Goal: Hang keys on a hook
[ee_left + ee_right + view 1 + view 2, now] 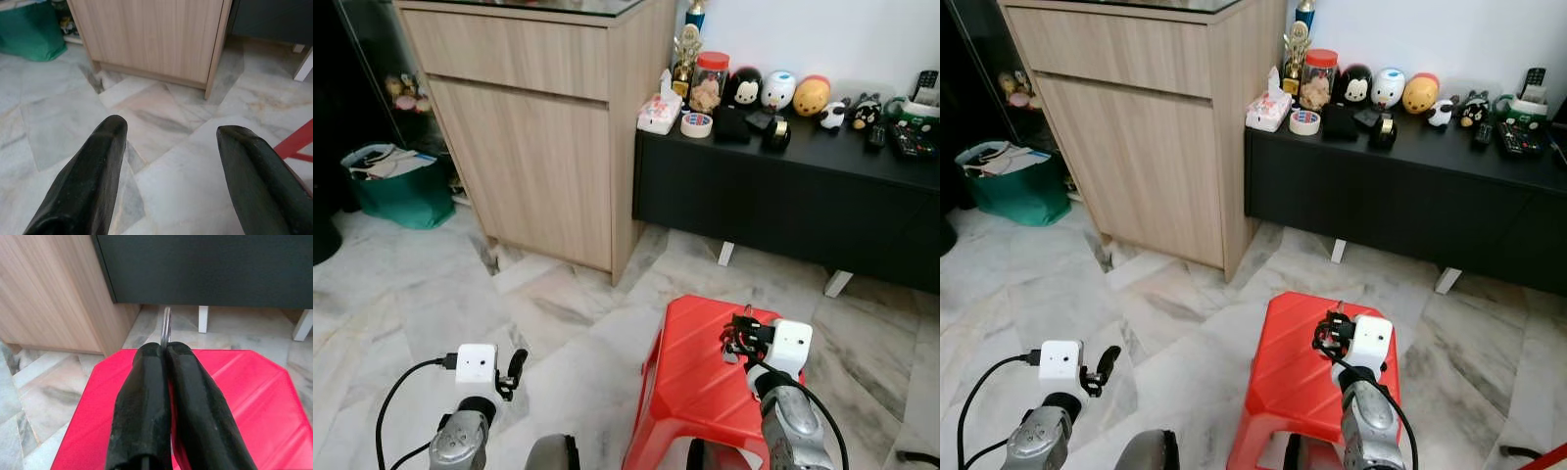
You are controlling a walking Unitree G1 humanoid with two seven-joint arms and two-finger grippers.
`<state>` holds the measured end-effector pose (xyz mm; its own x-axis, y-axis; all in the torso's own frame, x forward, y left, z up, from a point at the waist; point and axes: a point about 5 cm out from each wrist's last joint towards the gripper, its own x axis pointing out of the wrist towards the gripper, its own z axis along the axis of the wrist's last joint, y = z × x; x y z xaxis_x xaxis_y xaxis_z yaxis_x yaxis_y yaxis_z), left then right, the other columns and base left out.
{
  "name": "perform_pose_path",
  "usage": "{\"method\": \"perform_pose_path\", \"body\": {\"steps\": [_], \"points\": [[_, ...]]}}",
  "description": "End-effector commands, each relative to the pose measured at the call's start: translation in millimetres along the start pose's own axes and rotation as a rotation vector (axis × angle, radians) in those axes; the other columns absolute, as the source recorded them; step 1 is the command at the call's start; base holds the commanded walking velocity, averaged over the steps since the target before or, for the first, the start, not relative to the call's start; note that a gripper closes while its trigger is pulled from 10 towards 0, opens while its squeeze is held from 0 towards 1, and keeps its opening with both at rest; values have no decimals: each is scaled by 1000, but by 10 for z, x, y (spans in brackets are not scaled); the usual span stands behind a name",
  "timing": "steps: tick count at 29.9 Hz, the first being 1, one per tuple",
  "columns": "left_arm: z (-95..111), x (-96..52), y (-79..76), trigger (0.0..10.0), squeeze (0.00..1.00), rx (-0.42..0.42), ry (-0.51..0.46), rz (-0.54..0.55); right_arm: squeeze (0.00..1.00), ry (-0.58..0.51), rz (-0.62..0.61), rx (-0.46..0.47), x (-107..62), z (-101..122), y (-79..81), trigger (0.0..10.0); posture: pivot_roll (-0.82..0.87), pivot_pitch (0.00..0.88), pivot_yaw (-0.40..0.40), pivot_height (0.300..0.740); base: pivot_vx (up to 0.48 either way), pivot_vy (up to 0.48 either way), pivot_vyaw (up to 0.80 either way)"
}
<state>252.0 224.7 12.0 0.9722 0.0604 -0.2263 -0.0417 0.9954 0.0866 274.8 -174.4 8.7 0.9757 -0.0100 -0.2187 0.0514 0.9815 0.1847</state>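
Right hand was clamped on the keys, ring poking up between its fingers, over the stool. Left hand hung open. Couldn't spot any hook.

marble floor | red stool, wooden cabinet, green bag

2 silver arms, white wrist boxes, black cables, black fingers
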Motion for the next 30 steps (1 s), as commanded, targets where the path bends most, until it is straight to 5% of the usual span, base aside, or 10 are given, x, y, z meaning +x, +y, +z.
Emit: {"method": "perform_pose_path", "body": {"steps": [1,11,19,30], "points": [[-10,13,-11,10000,0,3,0,-5,0,2,0,-20,14,17,-6,10000,84,0,-55,661,0,0,0],[-51,16,-45,10000,0,4,4,-15,0,32,-1,-19,-8,-43,12,10000,87,0,-61,736,0,0,0],[-139,-7,-29,10000,0,-2,36,-12,0,61,-14,-18,-30,-107,5,10000,94,0,-67,740,0,0,0],[-452,-97,-8,10000,0,19,238,-14,0,169,-77,-26,-119,-312,-105,10000,93,0,-62,740,0,0,0]]}}
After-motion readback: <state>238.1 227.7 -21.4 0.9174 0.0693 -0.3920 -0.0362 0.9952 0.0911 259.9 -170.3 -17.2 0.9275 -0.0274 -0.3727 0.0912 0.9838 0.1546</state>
